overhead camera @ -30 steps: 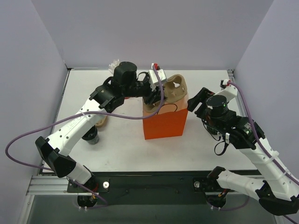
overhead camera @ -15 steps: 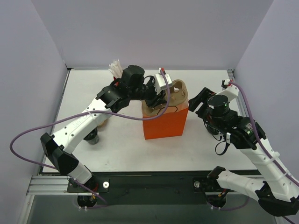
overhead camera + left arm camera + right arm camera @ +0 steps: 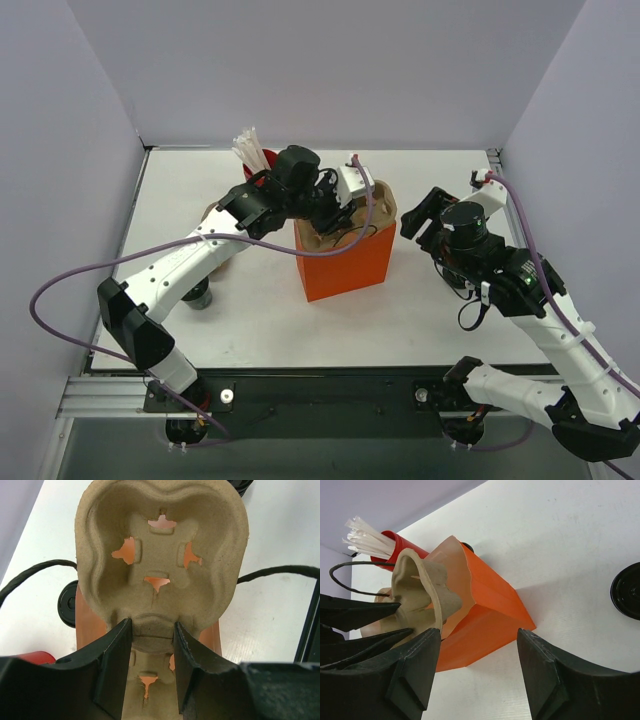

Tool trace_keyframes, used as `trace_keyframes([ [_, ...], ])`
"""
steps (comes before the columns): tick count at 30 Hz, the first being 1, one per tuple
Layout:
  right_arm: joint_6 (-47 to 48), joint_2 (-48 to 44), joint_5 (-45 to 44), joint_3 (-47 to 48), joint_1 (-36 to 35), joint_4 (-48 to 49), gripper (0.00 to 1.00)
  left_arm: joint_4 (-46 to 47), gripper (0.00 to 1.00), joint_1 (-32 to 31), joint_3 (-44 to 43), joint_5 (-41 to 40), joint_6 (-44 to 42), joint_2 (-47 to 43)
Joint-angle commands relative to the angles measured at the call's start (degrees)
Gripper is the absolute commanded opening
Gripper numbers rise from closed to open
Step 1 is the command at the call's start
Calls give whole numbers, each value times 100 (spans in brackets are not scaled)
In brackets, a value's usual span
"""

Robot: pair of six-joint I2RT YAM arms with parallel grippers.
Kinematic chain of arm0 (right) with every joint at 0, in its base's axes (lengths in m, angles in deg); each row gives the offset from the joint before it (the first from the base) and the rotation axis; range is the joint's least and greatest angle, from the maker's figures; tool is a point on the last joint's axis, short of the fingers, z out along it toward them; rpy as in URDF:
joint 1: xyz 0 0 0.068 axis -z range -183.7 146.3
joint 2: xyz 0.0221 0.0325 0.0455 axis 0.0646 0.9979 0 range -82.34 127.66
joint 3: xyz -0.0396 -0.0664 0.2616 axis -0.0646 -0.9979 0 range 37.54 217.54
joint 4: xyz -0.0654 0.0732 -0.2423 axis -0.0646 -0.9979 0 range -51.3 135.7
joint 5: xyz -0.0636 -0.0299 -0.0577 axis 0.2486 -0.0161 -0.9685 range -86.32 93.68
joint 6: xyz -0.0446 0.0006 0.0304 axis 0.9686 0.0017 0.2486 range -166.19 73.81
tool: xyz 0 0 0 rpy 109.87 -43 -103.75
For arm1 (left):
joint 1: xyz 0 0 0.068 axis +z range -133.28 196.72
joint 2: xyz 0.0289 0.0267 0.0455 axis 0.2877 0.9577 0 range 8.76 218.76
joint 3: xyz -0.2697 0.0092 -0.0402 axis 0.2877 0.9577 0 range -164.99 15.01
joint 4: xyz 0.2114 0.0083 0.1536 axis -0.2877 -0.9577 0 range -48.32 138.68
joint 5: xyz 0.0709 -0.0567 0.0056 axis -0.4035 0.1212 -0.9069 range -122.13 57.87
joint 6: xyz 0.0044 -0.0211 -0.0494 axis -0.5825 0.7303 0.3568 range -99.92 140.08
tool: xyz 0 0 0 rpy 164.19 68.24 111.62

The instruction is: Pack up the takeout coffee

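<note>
Left jaws are clenched on the middle bridge of the pulp cup tray (image 3: 155, 550), the left gripper (image 3: 151, 630) holding it over the mouth of the orange bag (image 3: 345, 270). Orange shows through the tray's cut-outs, so the tray is at least partly inside. Right jaws are released and hold nothing. The right gripper (image 3: 476, 637) hangs beside the bag on the side facing the table's right edge, apart from it.

The bag stands mid-table (image 3: 300, 330), somewhat toward the far edge. None of the coffee is packed yet:
- A dark cup (image 3: 198, 295) sits near the left edge, partly under the left arm.
- A black lid (image 3: 67, 610) shows just beside the bag's far side.
- A second black lid (image 3: 627, 590) shows at the margin of the right wrist view. I cannot tell which cups these lids belong to.
- The red cup (image 3: 258, 160) of sticks stands by the far edge.

What could go wrong, as I judge it:
- The tray's lobes look about as wide as the bag's mouth. If one catches the rim, a downward push would crumple, drag or tip the bag, since nothing steadies it.
- The left arm's cable (image 3: 345, 243) drapes across the bag's mouth and could snag on the bag when the arm withdraws.
- A tray that settles crooked would leave the cups leaning later, which risks a spill.
</note>
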Motion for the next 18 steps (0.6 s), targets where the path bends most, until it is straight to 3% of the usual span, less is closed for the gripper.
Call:
trace_keyframes([
  [1, 26, 83, -205, 70, 92, -45, 63, -58, 34, -17, -255, -251, -114, 78],
  [11, 888, 839, -127, 746, 487, -10, 62, -5, 33, -69, -281, -646, 35, 149],
  [18, 1073, 1243, 602, 1011, 1093, 95, 56, -338, 33, -166, -570, -910, 246, 210],
])
